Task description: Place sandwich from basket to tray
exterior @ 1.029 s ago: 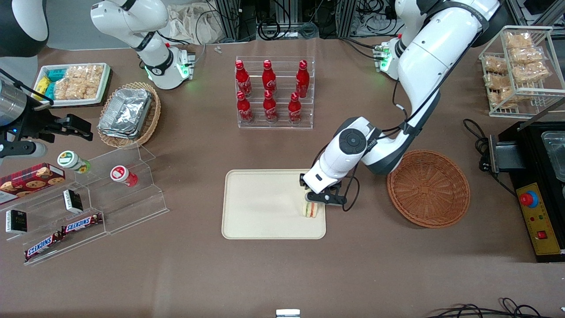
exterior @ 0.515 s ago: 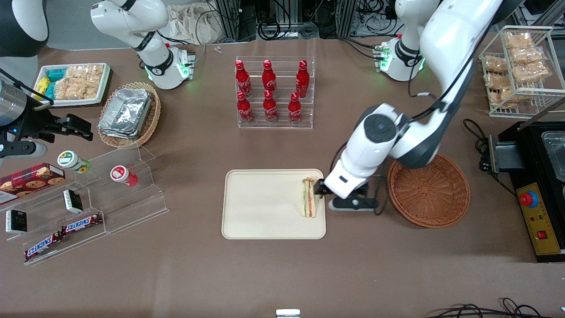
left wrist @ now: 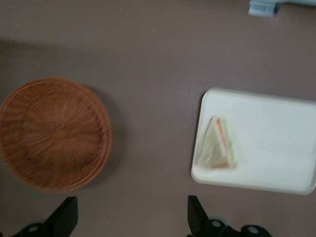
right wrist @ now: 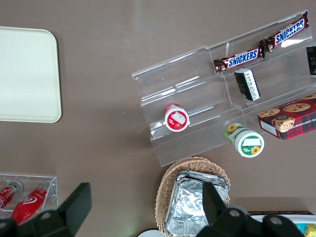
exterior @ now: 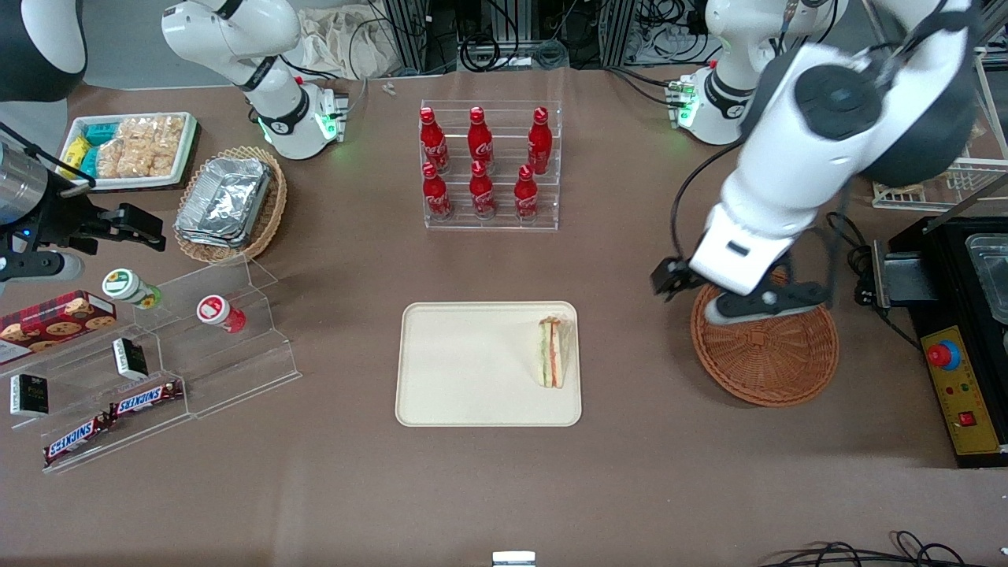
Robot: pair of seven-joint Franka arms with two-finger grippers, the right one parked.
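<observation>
On the tray [exterior: 472, 370], close to the short rim that faces the basket [exterior: 776, 358], lies the sandwich [exterior: 553, 351]. It rests fully inside the rim, and the basket holds nothing that I can see. So I judge the placing as done.

The sandwich is probably light and soft. White bread gives way under pressure, so a hard squeeze would crush it and push the filling out. The clear wrap is likely smooth and a little slippery, and it can slide over the bread. If it must be taken again, I would hold it across the two flat bread faces, near the thick end of the wedge and not at the thin tip, with gentle force.

It looks like a small triangular wedge. In the front view its cut face shows stripes of white bread with red, orange and green filling. The wide end is toward the bottle rack [exterior: 490, 165], and the pointed end is toward the front edge of the table [exterior: 504, 488]. In the wrist view the wrap gives a faint shine over the sandwich [left wrist: 217, 146].

The tool [exterior: 713, 295] hangs high above the table, over the basket's rim nearest the tray, well apart from the sandwich. In the wrist view its two fingers [left wrist: 63, 218] stand wide apart with nothing between them.
</observation>
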